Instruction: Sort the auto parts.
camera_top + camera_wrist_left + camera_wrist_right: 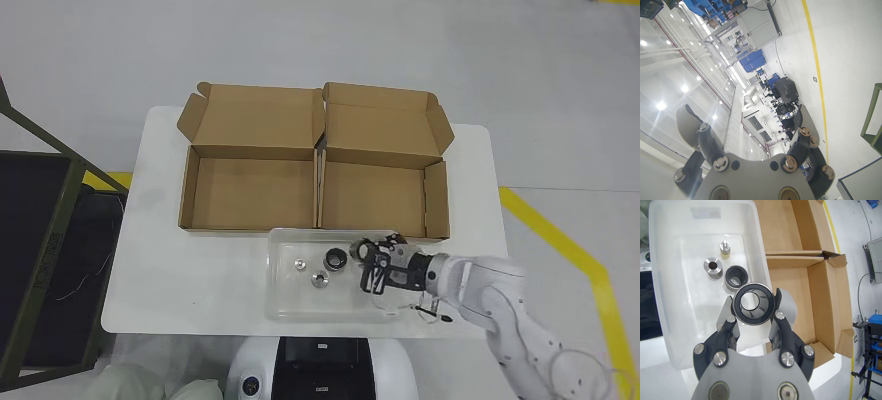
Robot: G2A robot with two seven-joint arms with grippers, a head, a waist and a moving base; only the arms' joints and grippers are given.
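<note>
Pinching a bearing (761, 310) in the right gripper (754, 301), above the bin's (659, 294) right end by its far wall. Hold the squeeze steady, lift clear of that wall, and lower well into the box (791, 291) before release; likely to roll otherwise. Left gripper (743, 115) fingers spread, holding nothing.

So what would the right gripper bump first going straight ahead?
Probably the standing black-rimmed metal sleeve in the clear plastic tray, just beyond the held black-rimmed sleeve; depth is unclear.

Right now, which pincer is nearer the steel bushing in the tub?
Right. Right pincer, gripping a bearing, hangs over the tub near the steel bushing; left pincer faces the room.
</note>
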